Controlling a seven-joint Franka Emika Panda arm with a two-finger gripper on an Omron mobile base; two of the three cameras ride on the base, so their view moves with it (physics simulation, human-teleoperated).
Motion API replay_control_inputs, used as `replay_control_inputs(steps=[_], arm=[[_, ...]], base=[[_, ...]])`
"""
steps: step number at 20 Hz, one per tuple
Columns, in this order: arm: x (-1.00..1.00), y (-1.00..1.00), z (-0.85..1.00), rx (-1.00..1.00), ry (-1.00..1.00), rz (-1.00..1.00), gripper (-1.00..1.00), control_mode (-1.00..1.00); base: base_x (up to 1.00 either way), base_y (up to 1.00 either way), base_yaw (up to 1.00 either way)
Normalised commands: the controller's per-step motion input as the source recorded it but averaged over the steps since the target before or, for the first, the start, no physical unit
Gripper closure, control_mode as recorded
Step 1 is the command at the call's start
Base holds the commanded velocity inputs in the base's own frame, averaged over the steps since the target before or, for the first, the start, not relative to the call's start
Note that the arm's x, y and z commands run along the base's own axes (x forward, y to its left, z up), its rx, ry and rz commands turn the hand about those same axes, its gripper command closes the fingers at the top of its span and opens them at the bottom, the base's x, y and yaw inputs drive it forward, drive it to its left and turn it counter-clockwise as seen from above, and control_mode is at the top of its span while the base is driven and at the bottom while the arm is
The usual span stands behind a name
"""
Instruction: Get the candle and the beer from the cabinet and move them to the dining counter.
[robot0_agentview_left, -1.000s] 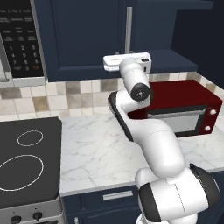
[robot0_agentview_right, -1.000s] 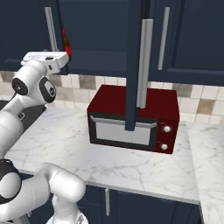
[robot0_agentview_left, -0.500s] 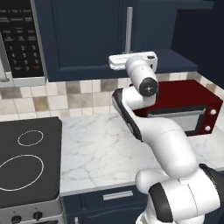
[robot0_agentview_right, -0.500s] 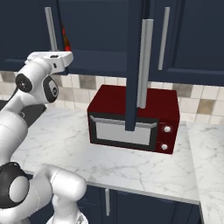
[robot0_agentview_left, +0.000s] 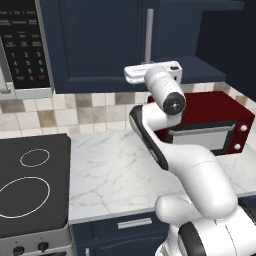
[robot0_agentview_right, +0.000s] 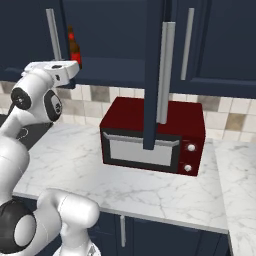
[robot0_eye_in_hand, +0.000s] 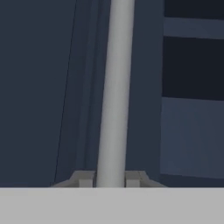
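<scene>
The jaws are seen pinched on the silver bar handle (robot0_eye_in_hand: 114, 92) of the cabinet (robot0_agentview_left: 105, 45), the handle running up between the two finger tips (robot0_eye_in_hand: 85, 178) in the hand view. In the left base view the white hand is raised to the lower edge of that navy cabinet, above the marble tabletop (robot0_agentview_left: 115, 170). In the right base view the beer (robot0_agentview_right: 74, 47) is glimpsed standing inside the cabinet through its open right side, just right of a handle and just above the hand. One red toaster oven is set on the tabletop at the right, with open marble left free in front of it and to its left. One dark cooktop (robot0_agentview_left: 30, 185) lies at the left edge.
</scene>
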Motion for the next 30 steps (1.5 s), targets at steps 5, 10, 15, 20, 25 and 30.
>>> replay_control_inputs(steps=[5, 10, 15, 20, 25, 30], arm=[[-0.66, 0.38, 0.0, 0.0, 0.01, 0.01, 1.0, -1.0], [-0.76, 0.5, 0.0, 0.0, 0.0, 0.01, 1.0, -1.0], [-0.72, 0.55, 0.0, 0.0, 0.01, 0.02, 1.0, -1.0], [-0.75, 0.65, 0.0, 0.0, 0.01, 0.03, 1.0, -1.0], [-0.78, 0.74, 0.0, 0.0, 0.01, 0.04, 1.0, -1.0], [-0.37, 0.61, -0.11, -0.02, 0.08, 0.03, -1.0, -1.0]], base=[[0.0, 0.0, 0.0], [0.0, 0.0, 0.0], [0.0, 0.0, 0.0], [0.0, 0.0, 0.0], [0.0, 0.0, 0.0], [0.0, 0.0, 0.0]])
